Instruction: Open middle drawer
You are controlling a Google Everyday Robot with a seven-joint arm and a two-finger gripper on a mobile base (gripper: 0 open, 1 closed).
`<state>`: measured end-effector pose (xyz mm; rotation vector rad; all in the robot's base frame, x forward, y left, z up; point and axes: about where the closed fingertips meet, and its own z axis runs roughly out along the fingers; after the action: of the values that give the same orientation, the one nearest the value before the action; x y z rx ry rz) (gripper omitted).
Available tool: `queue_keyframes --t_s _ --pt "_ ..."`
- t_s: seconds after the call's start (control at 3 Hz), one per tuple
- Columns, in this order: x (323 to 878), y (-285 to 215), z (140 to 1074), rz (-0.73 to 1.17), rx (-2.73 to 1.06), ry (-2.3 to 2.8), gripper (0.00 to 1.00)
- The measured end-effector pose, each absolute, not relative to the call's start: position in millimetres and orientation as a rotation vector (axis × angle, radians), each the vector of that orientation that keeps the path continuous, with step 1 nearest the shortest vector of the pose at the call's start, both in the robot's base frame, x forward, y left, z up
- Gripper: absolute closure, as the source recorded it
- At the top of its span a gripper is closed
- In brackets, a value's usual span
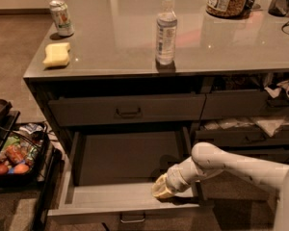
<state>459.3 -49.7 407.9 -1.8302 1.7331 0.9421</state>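
Fingers of the gripper (160, 190) appear closed, resting inside the front wall of the middle drawer (130, 160), open beneath the table (120, 47) front edge. Hazard: snagging the wall on withdrawal, disturbing the drawer.

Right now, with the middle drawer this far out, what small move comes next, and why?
Probably keep pulling the middle drawer further out: it stands well out, pale floor exposed, but the pincer is still low against the inside of its front wall.
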Motion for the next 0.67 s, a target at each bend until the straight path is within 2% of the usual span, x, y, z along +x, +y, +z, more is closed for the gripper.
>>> queue_keyframes --t_s 0.67 --pt "436 -43 397 1.135 -1.987 1.847 1.0"
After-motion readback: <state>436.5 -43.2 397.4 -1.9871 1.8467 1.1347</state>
